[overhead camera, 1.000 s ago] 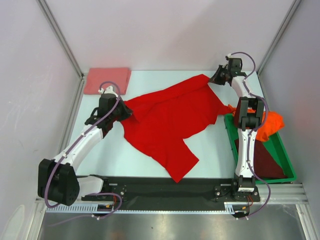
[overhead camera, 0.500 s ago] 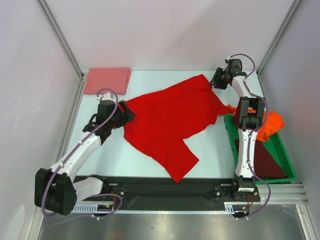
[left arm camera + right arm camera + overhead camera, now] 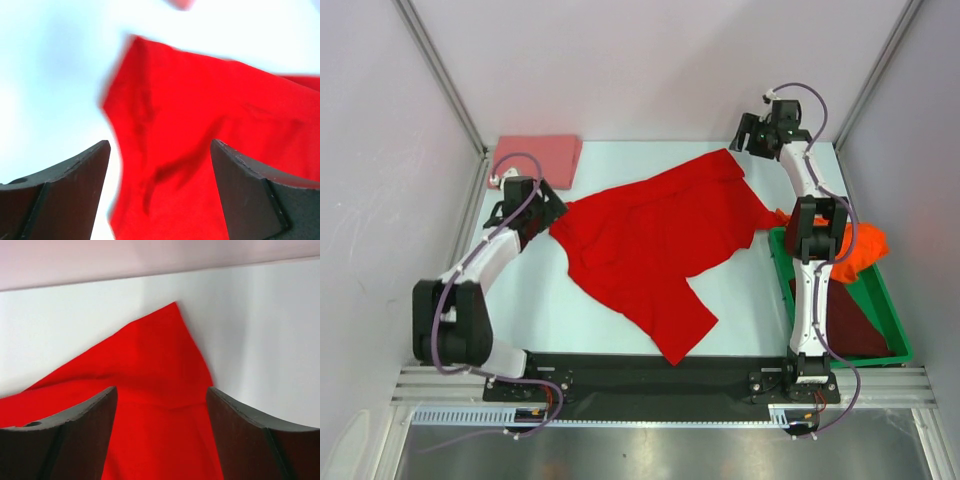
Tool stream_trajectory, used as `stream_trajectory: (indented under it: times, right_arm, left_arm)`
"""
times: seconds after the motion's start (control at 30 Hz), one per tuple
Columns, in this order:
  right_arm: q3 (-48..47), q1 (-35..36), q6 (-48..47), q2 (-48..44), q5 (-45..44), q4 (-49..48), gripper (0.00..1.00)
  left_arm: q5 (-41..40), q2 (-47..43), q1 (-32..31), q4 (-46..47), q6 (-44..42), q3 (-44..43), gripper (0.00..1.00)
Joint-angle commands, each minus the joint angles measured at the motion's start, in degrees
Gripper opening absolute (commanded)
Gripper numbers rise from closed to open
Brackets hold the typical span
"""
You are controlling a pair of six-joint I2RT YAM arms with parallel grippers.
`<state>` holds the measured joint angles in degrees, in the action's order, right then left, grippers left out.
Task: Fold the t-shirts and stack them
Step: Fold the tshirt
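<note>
Looking down at the big pale table (image 3: pixel 530 300), I see a smooth, flat top with tall grey walls round it.

The biggest soft thing is the bright red t-shirt (image 3: pixel 650 240). It lies spread open in the middle of the table. It is not flat: there are small bumps and creases in the cloth. One long flap sticks out toward the near edge, and one pointy corner reaches toward the far right.

Next comes the green plastic bin (image 3: pixel 876 292), a hard box with straight sides, sitting on the right of the table beside the right arm. The orange t-shirt (image 3: pixel 865 245) is bunched in a soft heap at the bin's far end and spills over its rim. The dark maroon t-shirt (image 3: pixel 860 335) lies low inside the bin, nearer to me.

The salmon-pink t-shirt (image 3: pixel 535 158) is folded into a neat flat square in the far left corner, only a small gap away from the red one.

The two arms are thin and white with black joints and looping cables. The left gripper (image 3: pixel 160 150) is at the red shirt's left edge. Its two dark, curved fingers (image 3: pixel 80 172) are wide apart with nothing pinched between them, and the wrinkled red cloth shows in the gap. The right gripper (image 3: pixel 162 390) is at the far pointy corner of the red shirt. Its fingers (image 3: pixel 235 412) are spread apart too, and the corner lies loose on the table beyond them.
</note>
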<state>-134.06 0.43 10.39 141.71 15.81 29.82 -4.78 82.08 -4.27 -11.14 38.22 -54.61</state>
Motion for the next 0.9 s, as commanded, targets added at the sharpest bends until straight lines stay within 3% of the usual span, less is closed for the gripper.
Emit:
stream_trajectory:
  times: [0.0,0.07,0.13,0.3,0.73,0.87]
  right_arm:
    - [2.22,2.21,-1.51,-5.02,0.71,-1.96,0.77]
    - [4.68,2.56,-1.78,-6.44,0.18,-2.49,0.77]
    - [7.39,2.56,-1.78,-8.64,0.09,-2.84,0.77]
    - [14.43,2.65,-1.78,-13.38,0.09,-6.97,0.78]
    - [16.64,3.26,-1.52,-14.88,0.45,-7.94,0.79]
    - [16.55,3.88,-2.13,-14.53,0.1,-7.06,0.79]
  left_arm:
    - [-0.05,4.21,3.57,4.19,0.29,-4.44,0.87]
    - [1.25,9.11,4.27,5.6,-0.16,-7.07,0.87]
    - [4.32,12.99,7.78,5.6,0.8,-9.1,0.79]
    - [11.27,22.05,9.81,9.37,3.09,-12.18,0.7]
    - [15.76,30.5,10.69,12.63,-0.16,-14.47,0.72]
    - [16.2,31.91,11.13,12.54,0.98,-14.21,0.59]
